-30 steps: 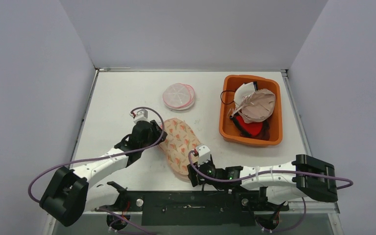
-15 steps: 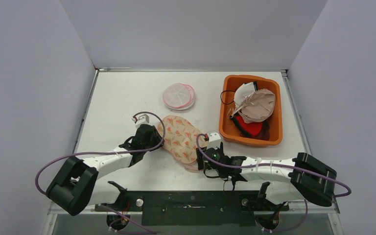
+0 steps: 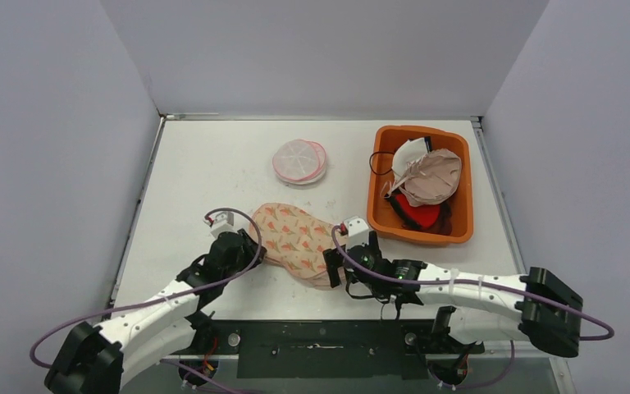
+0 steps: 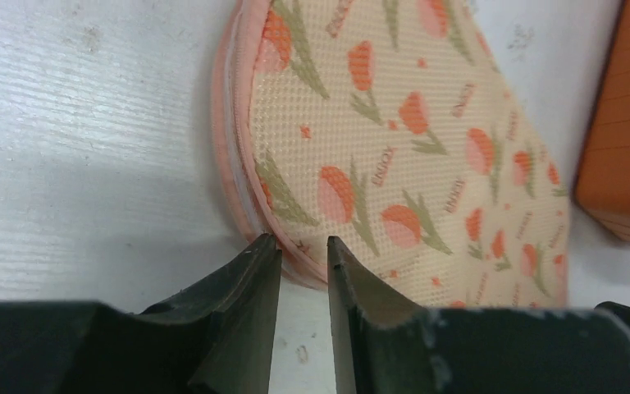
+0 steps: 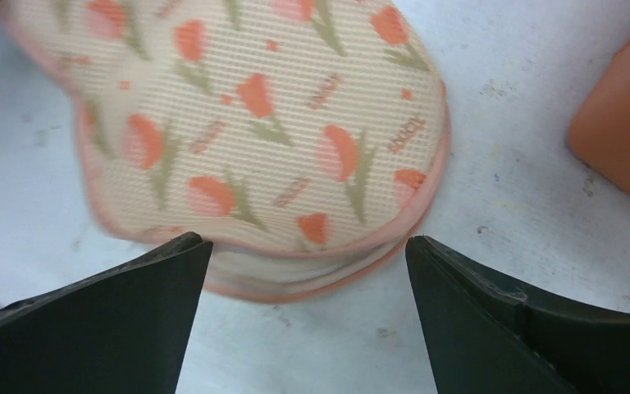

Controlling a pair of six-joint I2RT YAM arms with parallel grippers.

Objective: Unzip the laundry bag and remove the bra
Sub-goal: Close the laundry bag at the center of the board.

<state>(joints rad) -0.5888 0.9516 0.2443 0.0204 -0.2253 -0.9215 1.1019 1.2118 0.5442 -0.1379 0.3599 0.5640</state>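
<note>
Jaws of our left gripper (image 4: 298, 244) stand a slit apart at the pink piped rim of the laundry bag (image 3: 294, 238); we cannot tell whether they pinch it. Our right gripper (image 5: 305, 246) gapes wide, its fingers on either side of the bag's rounded end. The tulip-printed mesh bag lies flat on the white table (image 3: 205, 164) between them. Beyond sit an orange plastic bin (image 3: 375, 180) of crumpled garments (image 3: 431, 176) and a round pink pouch (image 3: 299, 162).

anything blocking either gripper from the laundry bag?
Nothing visible. The left gripper has its fingers narrowly apart right at the laundry bag's pink rim. The right gripper has its fingers spread wide around the other end. The orange bin sits off to the side.
</note>
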